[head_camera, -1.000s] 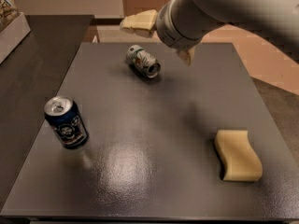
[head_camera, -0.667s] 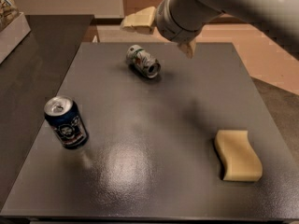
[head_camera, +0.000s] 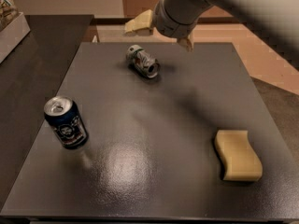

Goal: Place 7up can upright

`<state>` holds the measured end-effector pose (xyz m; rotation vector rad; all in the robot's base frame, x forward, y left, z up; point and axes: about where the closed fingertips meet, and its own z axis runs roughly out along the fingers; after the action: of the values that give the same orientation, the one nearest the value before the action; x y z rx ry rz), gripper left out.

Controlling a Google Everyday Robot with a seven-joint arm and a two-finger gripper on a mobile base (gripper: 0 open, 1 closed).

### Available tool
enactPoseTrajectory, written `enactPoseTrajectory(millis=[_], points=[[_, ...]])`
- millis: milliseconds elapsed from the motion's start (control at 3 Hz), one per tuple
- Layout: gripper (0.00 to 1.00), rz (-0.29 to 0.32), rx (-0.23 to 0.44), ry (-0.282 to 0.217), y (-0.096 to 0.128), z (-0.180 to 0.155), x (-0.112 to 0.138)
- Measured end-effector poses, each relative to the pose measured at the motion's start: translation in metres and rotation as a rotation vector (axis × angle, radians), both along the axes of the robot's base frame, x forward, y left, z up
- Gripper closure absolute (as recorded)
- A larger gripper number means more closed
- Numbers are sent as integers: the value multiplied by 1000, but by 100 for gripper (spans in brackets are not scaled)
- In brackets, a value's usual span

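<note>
The 7up can (head_camera: pixel 143 61), silver-white and green, lies on its side near the far edge of the dark grey table (head_camera: pixel 154 125), one silver end facing front-right. My gripper (head_camera: pixel 162 32) hovers above and just behind the can, at the table's far edge. Its two cream fingers (head_camera: pixel 138 22) are spread wide apart and hold nothing. The gripper does not touch the can. The thick pale arm runs in from the upper right.
A dark blue can (head_camera: pixel 65 122) with a white emblem stands upright at the front left. A yellow sponge (head_camera: pixel 237 154) lies at the front right. A darker counter (head_camera: pixel 32 69) adjoins the table on the left.
The arm has drawn slightly back toward the far edge. The 7up can, the blue can and the sponge have not moved.
</note>
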<state>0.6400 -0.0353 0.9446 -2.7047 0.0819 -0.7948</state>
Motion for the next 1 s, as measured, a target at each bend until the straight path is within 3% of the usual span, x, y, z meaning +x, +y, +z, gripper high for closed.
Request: enactPoseTrajectory(millis=[1000], points=[[0, 213, -94, 66, 24, -40, 29]])
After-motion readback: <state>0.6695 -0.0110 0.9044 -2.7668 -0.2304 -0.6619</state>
